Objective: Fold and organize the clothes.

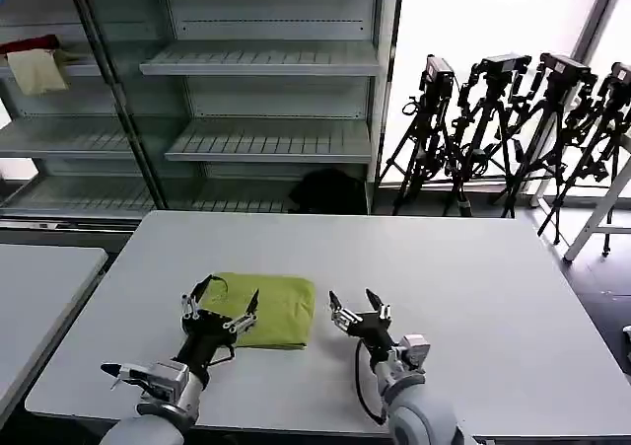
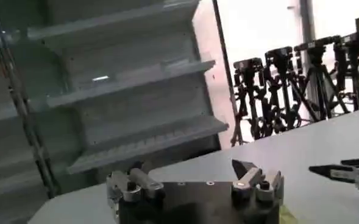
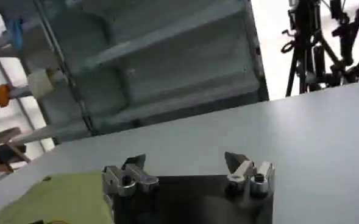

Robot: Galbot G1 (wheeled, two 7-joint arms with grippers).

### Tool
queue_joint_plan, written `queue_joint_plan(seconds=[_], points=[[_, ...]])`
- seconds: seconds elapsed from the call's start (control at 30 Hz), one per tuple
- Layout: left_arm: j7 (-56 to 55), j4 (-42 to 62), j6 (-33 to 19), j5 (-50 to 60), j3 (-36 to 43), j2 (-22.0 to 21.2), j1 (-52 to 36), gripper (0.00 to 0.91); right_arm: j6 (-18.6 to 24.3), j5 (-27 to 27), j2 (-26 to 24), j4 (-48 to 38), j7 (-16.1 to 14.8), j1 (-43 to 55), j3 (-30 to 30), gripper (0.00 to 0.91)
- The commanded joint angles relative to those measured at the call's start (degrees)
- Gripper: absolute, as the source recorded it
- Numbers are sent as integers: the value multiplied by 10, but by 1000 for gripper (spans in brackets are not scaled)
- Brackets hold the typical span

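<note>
From the head camera, a lime yellow-green T-shirt (image 1: 264,310) lies folded into a neat block on the big pale grey table (image 1: 473,297). It sits toward the robot's left side of the table, not far from the near edge. The left gripper (image 1: 220,304) hangs over the near left part of the folded shirt, with its black fingers spread wide apart. The right gripper (image 1: 357,310) is just beside the shirt's right edge, over bare table, and its fingers are spread apart too. It holds nothing. The table is bare to the right of the shirt and behind it, all the way to the far edge. A second grey table (image 1: 39,297) stands to the left with a gap between the two. Behind the tables are tall grey metal shelves (image 1: 266,65). A red cloth and a cream cloth (image 1: 35,62) lie on a high shelf at the far left. A row of black camera tripods (image 1: 513,129) stands by the bright window.

From the left wrist camera, the left gripper (image 2: 194,176) shows two fingers (image 2: 247,178) set far apart. The tip of the right gripper (image 2: 344,171) pokes in at the side, over the table (image 2: 325,140).

From the right wrist camera, the right gripper (image 3: 185,170) has its fingers (image 3: 245,169) wide apart over the table (image 3: 301,140). The yellow-green shirt (image 3: 57,198) lies just beside one finger, with its edge close to it.
</note>
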Motion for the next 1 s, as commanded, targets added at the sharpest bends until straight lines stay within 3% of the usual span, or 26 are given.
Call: queue_joint_plan(seconds=[0.03,0.2,0.27,0.3,0.33,0.4,0.5,0.53,1.0], points=[[13,-20,9,30,-52,-22,66,907,-59,18,70,-78,51,92,-105,907],[14,-16,8,29,-57,-19,62,907,-62,13,72,-86,55,92,-110,907],[14,-16,9,28,-58,-19,61,907,-63,12,74,-86,59,94,-112,806],[14,-16,9,28,-58,-19,61,907,-63,12,74,-85,60,94,-113,645],[14,-16,8,28,-58,-18,61,907,-63,12,74,-84,63,95,-114,564],[14,-14,9,27,-59,-18,61,907,-62,11,73,-82,66,96,-115,262],[14,-11,8,25,-60,-19,61,907,-61,10,73,-77,68,96,-116,30],[14,-10,8,24,-60,-20,61,907,-61,9,72,-74,69,95,-116,0],[14,-13,9,21,-60,-22,64,907,-59,-4,55,-53,81,93,-111,0]])
